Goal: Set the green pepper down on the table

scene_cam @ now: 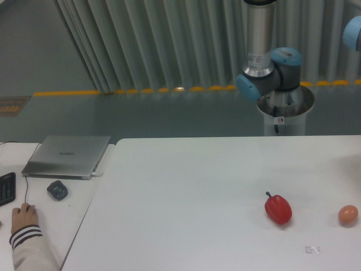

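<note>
The green pepper is out of view. My gripper is out of view too; only the arm's base column and a blue-capped joint [268,73] show behind the table, with another joint [352,33] at the right edge. The large white table [186,197] fills the lower right of the view.
A red pepper [278,208] with a dark stem lies on the table at the right, and a small orange-brown egg-shaped object [348,214] sits near the right edge. A smaller white desk at the left holds a closed laptop [66,156], a mouse [57,189], a keyboard corner and a person's hand [23,217].
</note>
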### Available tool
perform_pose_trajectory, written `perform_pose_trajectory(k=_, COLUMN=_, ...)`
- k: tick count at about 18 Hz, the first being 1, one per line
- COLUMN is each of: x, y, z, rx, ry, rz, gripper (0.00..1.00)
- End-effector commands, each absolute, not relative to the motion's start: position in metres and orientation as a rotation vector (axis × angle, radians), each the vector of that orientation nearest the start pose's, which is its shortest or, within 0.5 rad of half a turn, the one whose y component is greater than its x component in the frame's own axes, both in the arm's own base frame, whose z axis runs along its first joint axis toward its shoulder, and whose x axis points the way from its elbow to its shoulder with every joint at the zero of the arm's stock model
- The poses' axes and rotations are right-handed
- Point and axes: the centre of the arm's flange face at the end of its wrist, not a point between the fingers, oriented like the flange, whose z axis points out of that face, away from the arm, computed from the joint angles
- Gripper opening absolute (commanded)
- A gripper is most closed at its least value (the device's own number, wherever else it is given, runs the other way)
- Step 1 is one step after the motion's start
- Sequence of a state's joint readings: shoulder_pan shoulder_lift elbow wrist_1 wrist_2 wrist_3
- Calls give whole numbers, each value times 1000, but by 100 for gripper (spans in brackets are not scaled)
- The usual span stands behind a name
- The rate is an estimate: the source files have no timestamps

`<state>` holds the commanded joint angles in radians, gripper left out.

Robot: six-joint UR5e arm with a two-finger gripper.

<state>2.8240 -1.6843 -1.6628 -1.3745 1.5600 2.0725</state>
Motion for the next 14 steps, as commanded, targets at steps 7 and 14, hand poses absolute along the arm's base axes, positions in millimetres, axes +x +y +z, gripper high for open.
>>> perform_pose_trajectory(k=7, x=-483, y=255, z=405, rx=-3003, ry=884, rz=-9, gripper=100)
perform_pose_trajectory(k=14, x=-512, y=255, z=406, rx=-3002, ry=607, rz=54, gripper=100)
